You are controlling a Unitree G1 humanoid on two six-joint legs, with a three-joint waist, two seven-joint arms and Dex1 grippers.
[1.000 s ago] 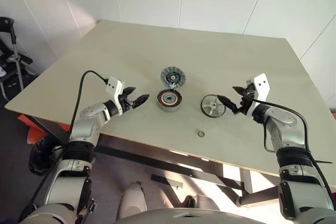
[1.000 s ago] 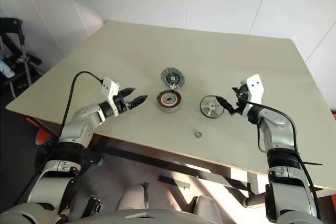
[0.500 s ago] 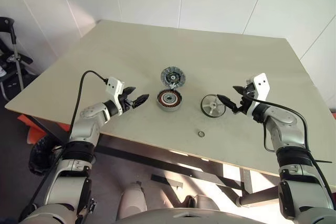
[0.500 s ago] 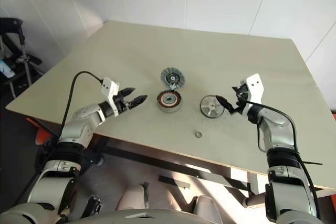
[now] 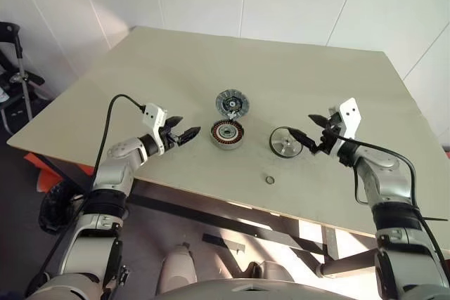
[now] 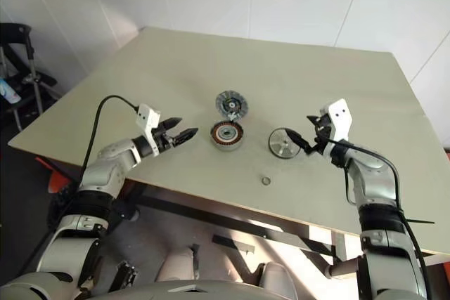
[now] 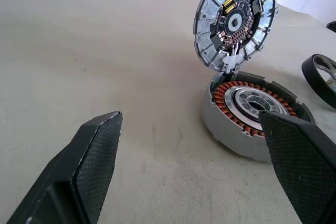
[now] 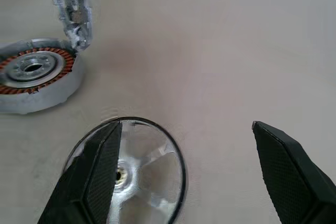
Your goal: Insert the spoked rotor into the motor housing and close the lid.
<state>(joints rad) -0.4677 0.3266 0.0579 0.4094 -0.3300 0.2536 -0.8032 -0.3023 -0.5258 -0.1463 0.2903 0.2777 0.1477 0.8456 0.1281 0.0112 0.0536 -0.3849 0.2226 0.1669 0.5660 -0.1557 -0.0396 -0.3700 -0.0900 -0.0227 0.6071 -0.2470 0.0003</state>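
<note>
Near table point(image 5: 140, 68) centre: motor housing point(image 5: 227, 134), copper ring up, with lid propped on edge against its far rim. Spoked rotor flat, apart on the right; tiny metal ring point(image 5: 269, 179) nearer front edge. Nothing between parts and grippers. Left gripper point(image 5: 184, 132) spread wide, empty, left of housing. Right gripper point(image 5: 305, 128) spread wide, empty, over rotor's right edge.

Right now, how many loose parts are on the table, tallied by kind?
Spoked rotor: 1
Motor housing: 1
Lid: 1
Small metal ring: 1
Total: 4
</note>
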